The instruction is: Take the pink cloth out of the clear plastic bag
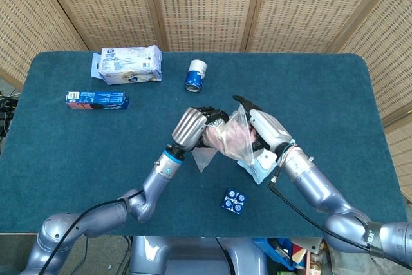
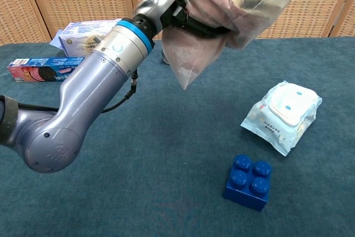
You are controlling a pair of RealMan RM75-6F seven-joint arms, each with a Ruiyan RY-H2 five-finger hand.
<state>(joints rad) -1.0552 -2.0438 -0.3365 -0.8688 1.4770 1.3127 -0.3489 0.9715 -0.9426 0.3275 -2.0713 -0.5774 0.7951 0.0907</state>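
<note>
Both hands meet above the middle of the blue tabletop [image 1: 77, 152], holding the clear plastic bag [image 1: 233, 138] up in the air between them. On the left, the left hand [image 1: 191, 127] has its dark fingers [image 1: 212, 117] wrapped around the bag's bulging side, gripping the bag and the pink cloth [image 1: 228, 136] through the film. From the right, the right hand [image 1: 265, 129] holds the bag's other end, its fingers reaching over the crumpled plastic. The pink cloth is bunched inside the bag, not out of it; in the chest view it fills the upper part while an empty corner of the bag [image 2: 191, 65] hangs down to a point.

Below the bag, beside the right wrist, a pack of wet wipes [image 1: 257, 164] lies on the tabletop, and a blue toy brick [image 1: 233, 201] sits nearer the front edge. Behind the hands a small blue and white can [image 1: 195, 75] lies on its side. Far to the left at the back lies a white and blue packet [image 1: 129, 64], with a blue biscuit box [image 1: 96, 100] in front of it.
</note>
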